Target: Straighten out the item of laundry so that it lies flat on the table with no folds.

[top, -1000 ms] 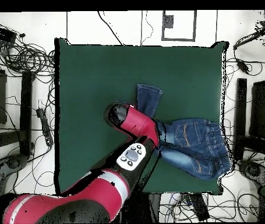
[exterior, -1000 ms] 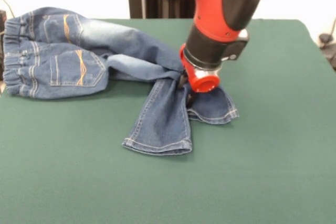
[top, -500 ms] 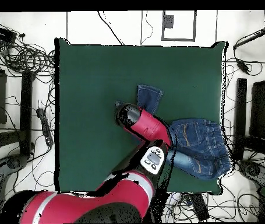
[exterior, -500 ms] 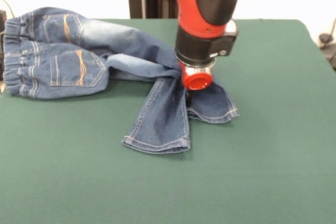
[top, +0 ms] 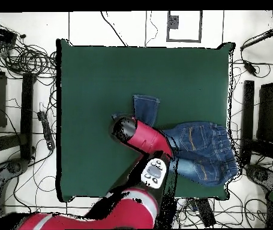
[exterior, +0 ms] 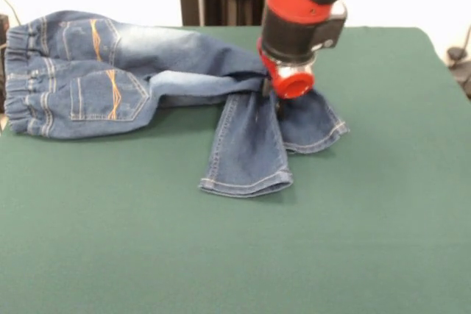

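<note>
Jeans point(exterior: 110, 79) of blue denim lie crumpled on the dark green bench point(exterior: 235, 255), and the pincer point(exterior: 274, 101) is down on them where the two legs cross. In the front view the red and black arm point(exterior: 302, 5) comes down from above, and its round red end cap hides nearly all of the pincer; only two small dark finger tips show against the cloth, one left of the cap and one just below it. I cannot tell how far the pincer is open, nor whether it has hold of the denim, though it sits right at the fabric.

From the pincer, the waistband end stretches well away to the left in the front view, with the gathered elastic band at the bench's left edge and two back pockets with orange stitching facing up. One leg runs from the seat straight to the pincer, bunched into folds where it arrives. Directly below the pincer a leg hangs toward the camera, ending in a pale-stitched hem that lies flat on the bench. Just to the right of the pincer the other hem fans out, partly tucked under the first leg.

In the overhead view the arm point(top: 141, 138) covers the crossing point; one leg end of the jeans point(top: 201, 150) sticks out just above the pincer's spot, and the seat lies to its right, near the edge of the bench point(top: 96, 78).
</note>
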You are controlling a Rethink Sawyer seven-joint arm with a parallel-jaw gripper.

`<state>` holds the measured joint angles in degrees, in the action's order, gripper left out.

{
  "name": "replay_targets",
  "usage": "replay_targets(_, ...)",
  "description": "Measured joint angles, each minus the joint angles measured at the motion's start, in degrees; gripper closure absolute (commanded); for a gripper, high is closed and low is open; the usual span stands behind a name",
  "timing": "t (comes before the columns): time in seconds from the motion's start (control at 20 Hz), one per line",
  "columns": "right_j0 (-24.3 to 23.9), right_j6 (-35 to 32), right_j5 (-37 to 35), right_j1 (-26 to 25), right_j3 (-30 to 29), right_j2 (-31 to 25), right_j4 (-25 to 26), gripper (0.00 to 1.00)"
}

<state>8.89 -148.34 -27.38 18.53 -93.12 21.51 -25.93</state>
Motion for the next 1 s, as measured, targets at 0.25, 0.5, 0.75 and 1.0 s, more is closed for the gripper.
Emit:
replay_targets(0.25, 4.49, 0.0, 4.6, 3.07, -2.32, 0.08, 6.64, 0.0)
replay_targets(0.5, 5.11, 0.0, 10.63, 7.1, -5.22, -1.44, 12.39, 0.0)
replay_targets(0.75, -1.09, 0.0, 17.3, 9.74, -7.81, -5.13, 18.17, 0.0)
replay_targets(1.0, -7.88, 0.0, 26.14, 9.07, -9.86, -6.42, 25.02, 0.0)
